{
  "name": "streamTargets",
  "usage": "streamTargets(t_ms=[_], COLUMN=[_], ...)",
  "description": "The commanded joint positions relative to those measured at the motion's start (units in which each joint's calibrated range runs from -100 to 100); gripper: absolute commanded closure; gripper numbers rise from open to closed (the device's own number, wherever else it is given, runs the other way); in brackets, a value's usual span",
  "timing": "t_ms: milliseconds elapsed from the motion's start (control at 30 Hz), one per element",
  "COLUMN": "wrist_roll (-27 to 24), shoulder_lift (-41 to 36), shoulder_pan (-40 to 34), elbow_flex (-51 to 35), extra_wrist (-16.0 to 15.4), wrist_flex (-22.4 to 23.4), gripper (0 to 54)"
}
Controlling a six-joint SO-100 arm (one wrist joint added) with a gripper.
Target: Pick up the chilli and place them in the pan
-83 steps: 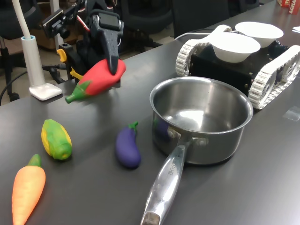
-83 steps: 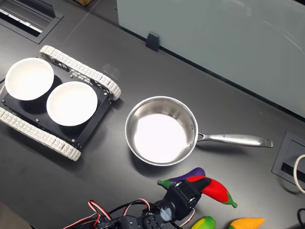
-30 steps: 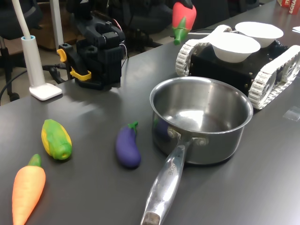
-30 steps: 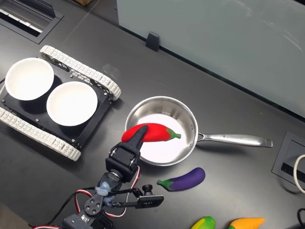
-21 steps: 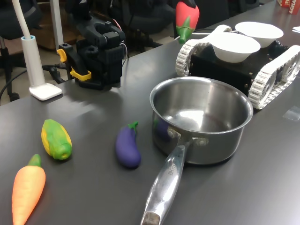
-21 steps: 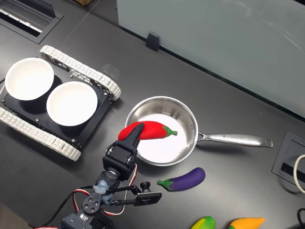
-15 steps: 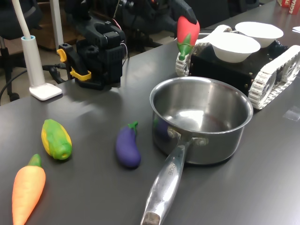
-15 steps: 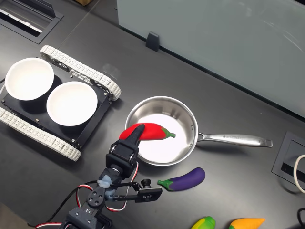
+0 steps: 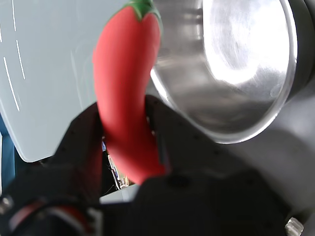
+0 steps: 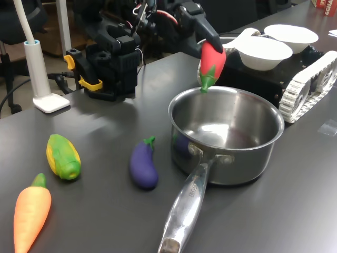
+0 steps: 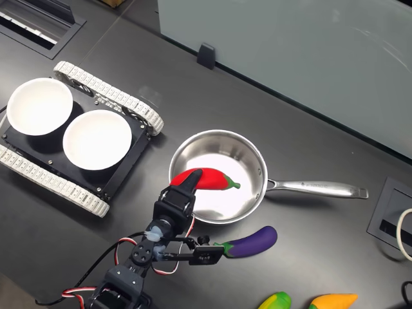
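The red chilli with its green stem cap hangs stem-down just above the far rim of the steel pan. My gripper is shut on the chilli's thick end. In the second exterior view the chilli lies over the pan interior, held by my gripper. In the wrist view the chilli sits clamped between the dark fingers, with the pan beyond it.
A purple eggplant, a corn toy and an orange carrot lie at the first exterior view's left. A tracked base carrying two white bowls stands behind the pan. The pan handle points toward the front edge.
The arm has carried the chilli across to just over the pan's far rim. The pan and the other vegetables have not moved.
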Motion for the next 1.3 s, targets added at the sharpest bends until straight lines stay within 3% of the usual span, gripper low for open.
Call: streamTargets(t_ms=[0,1267], wrist_roll=[-0.6,-0.1], shoulder_lift=[1.4,8.4], shoulder_pan=[-1.0,1.6], elbow_flex=[0.1,11.1], extra_wrist=[0.8,1.3], wrist_flex=[-5.3,-21.8], gripper=[53.5,53.5])
